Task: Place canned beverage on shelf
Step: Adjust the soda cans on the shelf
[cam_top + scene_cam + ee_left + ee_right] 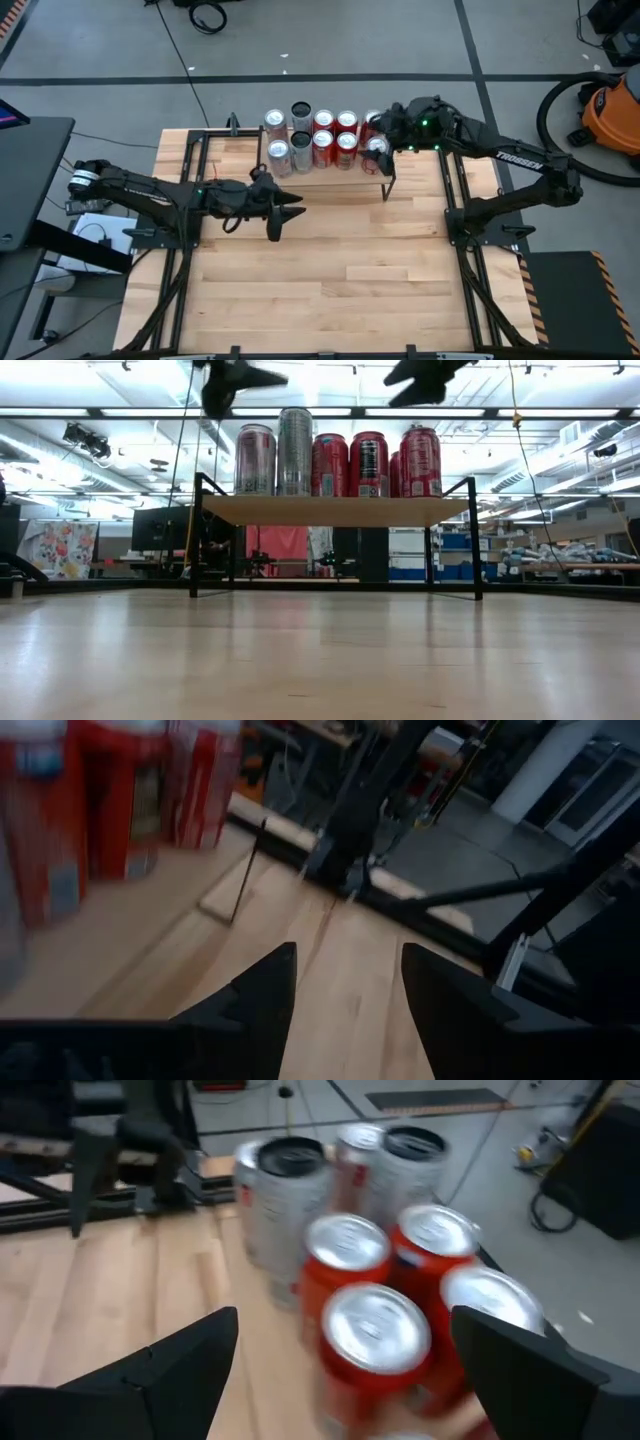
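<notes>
My right gripper (340, 1370) hangs wide and empty over the cans (375, 1330) packed on the shelf (340, 170). Dropping or swinging, a finger could topple them. My left gripper (285, 212) waits part-open, holding nothing.

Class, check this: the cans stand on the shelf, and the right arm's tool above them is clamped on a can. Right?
Not quite. The cans do stand on the shelf, but the right tool above them is open and empty, as the right wrist view shows.
</notes>
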Controlling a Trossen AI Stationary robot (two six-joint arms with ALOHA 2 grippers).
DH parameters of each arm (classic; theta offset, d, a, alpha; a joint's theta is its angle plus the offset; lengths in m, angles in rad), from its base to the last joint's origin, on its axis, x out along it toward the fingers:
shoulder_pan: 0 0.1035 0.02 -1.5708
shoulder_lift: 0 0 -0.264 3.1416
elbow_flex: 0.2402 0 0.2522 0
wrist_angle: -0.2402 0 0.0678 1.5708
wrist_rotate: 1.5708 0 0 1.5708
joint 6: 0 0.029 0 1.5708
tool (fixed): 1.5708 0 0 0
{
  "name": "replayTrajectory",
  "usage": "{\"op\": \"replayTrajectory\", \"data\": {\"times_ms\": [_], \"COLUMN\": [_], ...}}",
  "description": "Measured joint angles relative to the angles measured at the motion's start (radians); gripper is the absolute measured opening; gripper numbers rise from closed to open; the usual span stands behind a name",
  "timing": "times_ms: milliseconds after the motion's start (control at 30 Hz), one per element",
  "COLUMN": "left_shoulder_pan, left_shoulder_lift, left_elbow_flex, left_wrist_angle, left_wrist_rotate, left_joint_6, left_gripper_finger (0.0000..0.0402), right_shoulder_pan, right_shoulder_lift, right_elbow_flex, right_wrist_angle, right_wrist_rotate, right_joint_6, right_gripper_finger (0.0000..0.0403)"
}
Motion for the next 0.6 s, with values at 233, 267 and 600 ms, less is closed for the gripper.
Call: {"op": "replayTrajectory", "data": {"times_ms": [233, 267, 600], "left_shoulder_pan": [0.002, 0.002, -0.007], "left_shoulder_lift": [-0.011, -0.012, -0.010], "left_elbow_flex": [0.171, 0.196, 0.368], "left_wrist_angle": [-0.282, -0.334, -0.652], "left_wrist_rotate": [-0.004, -0.004, -0.015], "left_joint_6": [0.069, 0.076, 0.066], "left_gripper_finger": [0.0192, 0.0192, 0.0192], "right_shoulder_pan": [0.086, 0.094, 0.131], "right_shoulder_lift": [0.093, 0.114, 0.373], "right_elbow_flex": [0.082, 0.113, 0.420], "right_wrist_angle": [-0.035, -0.048, -0.241], "right_wrist_rotate": [0.087, 0.100, 0.116], "right_joint_6": [0.021, 0.014, -0.070], "right_gripper_finger": [0.0373, 0.0373, 0.0373]}}
